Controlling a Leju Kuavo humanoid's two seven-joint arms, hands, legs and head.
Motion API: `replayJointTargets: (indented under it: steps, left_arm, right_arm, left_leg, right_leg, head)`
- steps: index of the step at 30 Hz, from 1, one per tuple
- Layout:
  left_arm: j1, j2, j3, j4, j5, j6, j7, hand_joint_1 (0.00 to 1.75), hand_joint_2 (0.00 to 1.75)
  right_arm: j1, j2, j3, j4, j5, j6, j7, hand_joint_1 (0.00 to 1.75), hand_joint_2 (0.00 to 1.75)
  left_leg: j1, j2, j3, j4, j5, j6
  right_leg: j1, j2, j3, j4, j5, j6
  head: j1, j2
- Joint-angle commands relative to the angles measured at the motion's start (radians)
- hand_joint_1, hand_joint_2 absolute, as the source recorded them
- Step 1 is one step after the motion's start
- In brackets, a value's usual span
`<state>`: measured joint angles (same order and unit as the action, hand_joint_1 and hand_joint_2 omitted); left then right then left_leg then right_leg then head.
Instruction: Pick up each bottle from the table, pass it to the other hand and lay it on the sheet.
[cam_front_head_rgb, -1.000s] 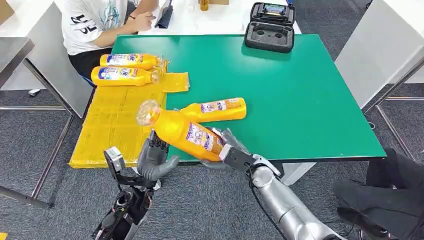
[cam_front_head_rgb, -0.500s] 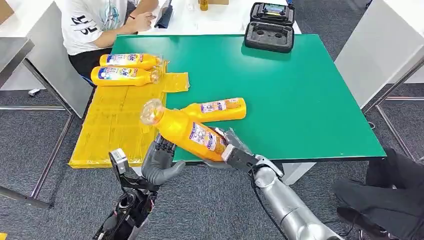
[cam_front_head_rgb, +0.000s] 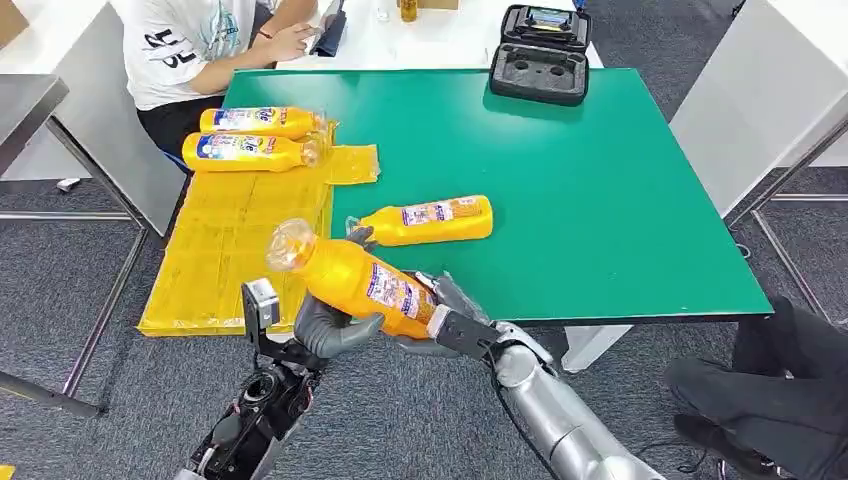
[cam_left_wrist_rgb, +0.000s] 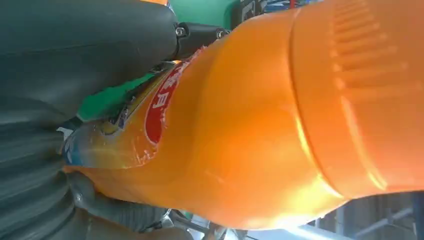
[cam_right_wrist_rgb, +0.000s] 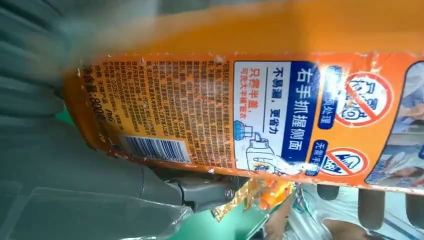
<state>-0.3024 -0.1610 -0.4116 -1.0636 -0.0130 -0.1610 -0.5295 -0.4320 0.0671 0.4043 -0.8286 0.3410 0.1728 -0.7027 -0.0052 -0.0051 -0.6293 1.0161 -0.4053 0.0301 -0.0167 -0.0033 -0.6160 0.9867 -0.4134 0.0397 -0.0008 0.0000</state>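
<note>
I am holding the orange detergent bottle (cam_front_head_rgb: 350, 280) in my right hand (cam_front_head_rgb: 445, 320); left hand (cam_front_head_rgb: 335, 325) is still open around its smooth, probably slippery, rigid body.

**Readable print on the held bottle**

The orange bottle (cam_right_wrist_rgb: 240, 105) carries a label with Chinese text: white characters "右手抓握侧面" on a blue band, beside it "不易漏, 更省力" and red "只需半盖". At its 9 o'clock end sit a barcode and "800" amid fine print too small to read. Two red prohibition signs stand at the 3 o'clock end.
</note>
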Motion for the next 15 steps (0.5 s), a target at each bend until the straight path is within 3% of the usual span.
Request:
replayJointTargets:
  steps: [1, 11, 12, 13, 14, 15]
  left_arm:
    - [-0.07, 0.0, -0.054, 0.126, -0.006, 0.006, 0.007, 0.0, 1.75]
    - [-0.064, -0.004, -0.035, 0.139, 0.047, -0.025, 0.0, 0.0, 1.75]
    - [-0.062, -0.006, -0.034, 0.141, 0.061, -0.042, -0.004, 0.07, 1.75]
    - [-0.063, -0.005, -0.035, 0.142, 0.066, -0.049, -0.006, 0.59, 1.75]
    - [-0.063, -0.005, -0.035, 0.142, 0.066, -0.049, -0.006, 0.59, 1.75]
    - [-0.063, -0.006, -0.034, 0.144, 0.068, -0.05, -0.007, 1.38, 1.75]
  right_arm:
    - [-0.033, 0.0, 0.049, 0.084, 0.001, 0.008, 0.005, 1.71, 1.75]
    - [-0.037, 0.0, 0.055, 0.104, 0.013, 0.003, 0.005, 1.68, 1.75]
    - [-0.037, 0.0, 0.055, 0.104, 0.012, 0.005, 0.005, 1.66, 1.75]
    - [-0.037, 0.0, 0.056, 0.105, 0.013, 0.006, 0.005, 1.64, 1.75]
    - [-0.037, 0.0, 0.056, 0.105, 0.013, 0.006, 0.005, 1.64, 1.75]
    - [-0.037, 0.0, 0.056, 0.106, 0.014, 0.005, 0.005, 1.68, 1.75]
  left_leg:
    - [0.001, 0.0, 0.004, -0.001, -0.001, -0.001]
    - [0.0, 0.0, 0.002, -0.001, -0.001, -0.001]
    - [0.001, 0.0, 0.004, 0.0, -0.001, -0.002]
    - [0.001, 0.001, 0.003, 0.0, -0.001, -0.001]
    - [0.001, 0.001, 0.004, 0.0, -0.002, -0.002]
    - [0.001, 0.001, 0.004, 0.0, -0.002, -0.002]
  right_leg:
    - [0.001, 0.0, 0.004, -0.001, -0.001, -0.001]
    - [0.0, 0.0, 0.002, -0.001, -0.001, -0.001]
    - [0.001, 0.0, 0.004, -0.001, -0.001, -0.001]
    - [0.001, 0.0, 0.003, -0.001, -0.001, -0.001]
    - [0.001, 0.001, 0.005, -0.001, -0.001, -0.002]
    - [0.001, 0.001, 0.004, -0.001, -0.001, -0.002]
  head:
    - [0.0, 0.0]
    - [0.0, 0.0]
    - [0.0, 0.0]
    - [0.0, 0.0]
    - [0.0, 0.0]
    - [0.0, 0.0]
